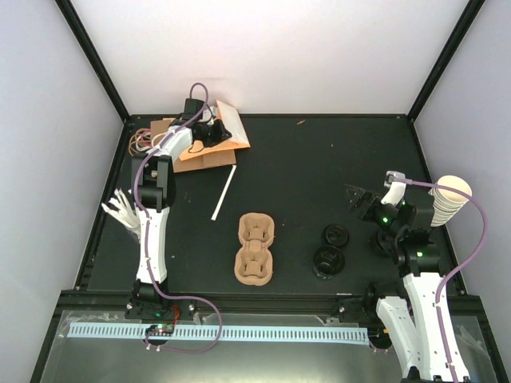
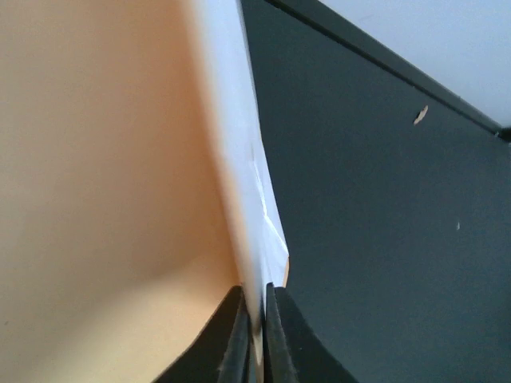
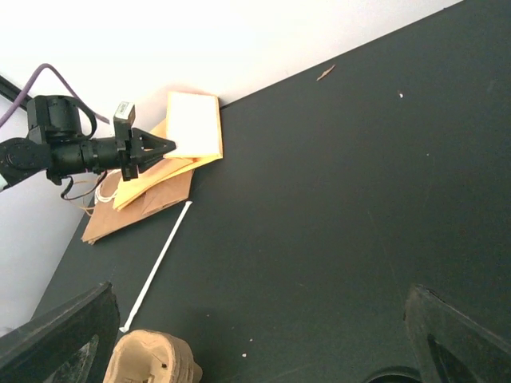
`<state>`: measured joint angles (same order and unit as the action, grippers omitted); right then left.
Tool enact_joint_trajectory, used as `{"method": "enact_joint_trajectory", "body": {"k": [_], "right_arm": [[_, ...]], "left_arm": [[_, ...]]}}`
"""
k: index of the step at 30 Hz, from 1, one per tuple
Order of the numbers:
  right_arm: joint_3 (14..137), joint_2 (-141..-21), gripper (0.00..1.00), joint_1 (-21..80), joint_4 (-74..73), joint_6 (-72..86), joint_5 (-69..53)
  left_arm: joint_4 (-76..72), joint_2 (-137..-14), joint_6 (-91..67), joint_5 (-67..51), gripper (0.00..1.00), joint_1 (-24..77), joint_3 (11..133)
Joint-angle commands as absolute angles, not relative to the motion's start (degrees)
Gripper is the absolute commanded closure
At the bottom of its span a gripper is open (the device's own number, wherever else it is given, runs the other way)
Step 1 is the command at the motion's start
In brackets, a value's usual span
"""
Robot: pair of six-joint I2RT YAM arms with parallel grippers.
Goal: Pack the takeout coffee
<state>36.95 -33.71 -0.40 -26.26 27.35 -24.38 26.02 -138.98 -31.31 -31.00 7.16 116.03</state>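
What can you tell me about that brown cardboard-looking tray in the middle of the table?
The cup tray looks like tan moulded pulp, matte and rough, with a pinched waist between two lobes dished into pockets. The pockets look empty. It lies flat on the black table, roughly centred, its long side running away from the arms. Only the table touches it: the black lids lie apart on its right, and the white stick lies apart beyond its left.
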Motion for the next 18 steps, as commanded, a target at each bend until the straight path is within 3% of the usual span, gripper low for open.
{"method": "enact_joint_trajectory", "body": {"k": [1,18], "right_arm": [[38.7,-33.6,0.0,-0.5,-25.7,27.5,-24.3],[39.8,-33.7,0.0,-0.5,-27.1,28.2,-25.9]], "left_arm": [[26.0,-139.0,-30.6,-32.0,0.98,7.5,118.8],[36.1,-117.5,-22.5,-23.6,0.99,8.3,112.8]]}}
